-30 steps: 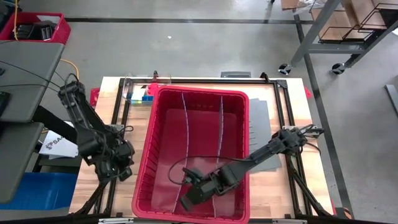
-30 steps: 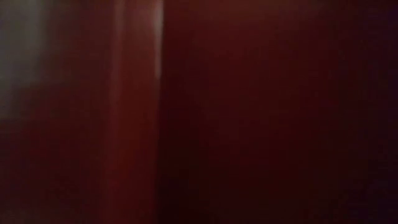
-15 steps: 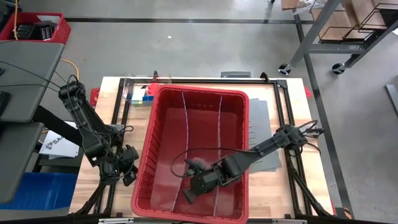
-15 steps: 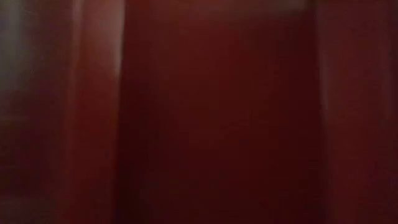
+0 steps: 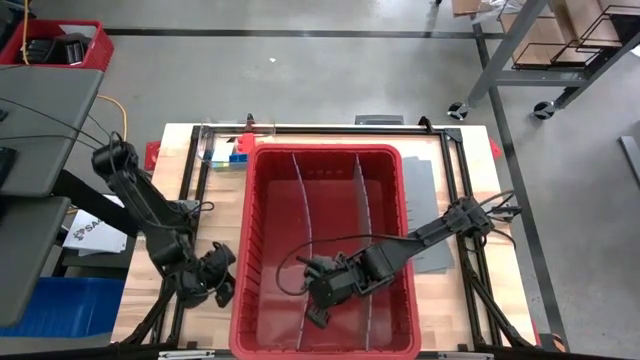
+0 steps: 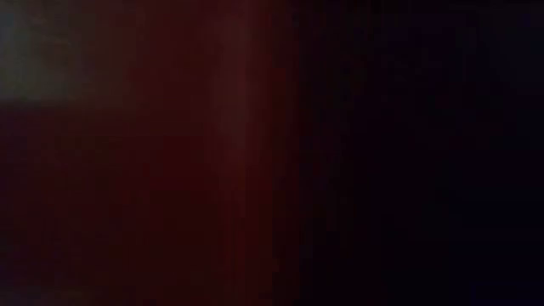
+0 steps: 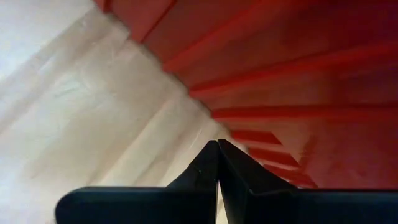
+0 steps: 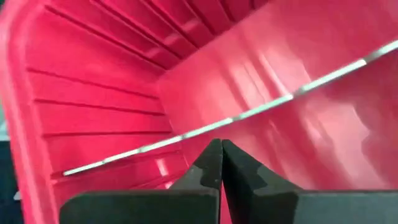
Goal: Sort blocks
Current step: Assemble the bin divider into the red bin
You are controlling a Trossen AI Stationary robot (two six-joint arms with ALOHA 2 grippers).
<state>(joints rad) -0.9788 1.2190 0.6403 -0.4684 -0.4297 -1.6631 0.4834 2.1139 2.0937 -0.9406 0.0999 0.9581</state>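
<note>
The right gripper (image 5: 318, 312) is inside the red bin (image 5: 398, 250), in its near part, high over the floor of the middle section; its two fingers (image 8: 211, 163) are pressed together and hold nothing. The left gripper (image 5: 222, 290) is over the wooden table (image 5: 140, 300), just beside the bin's outer left wall, near the front corner. Its fingers (image 7: 214, 165) are also clenched together with nothing between them. Two thin grey dividers (image 5: 300, 215) stand in the bin and split it in three long sections. Farther back, the blocks (image 5: 228, 152) lie on the table just behind the bin's far left corner; blue, green and yellow ones can be seen. Flat grey sheets (image 5: 425, 215) lie on the table to the right of the bin. In the low view only dark red shows.
</note>
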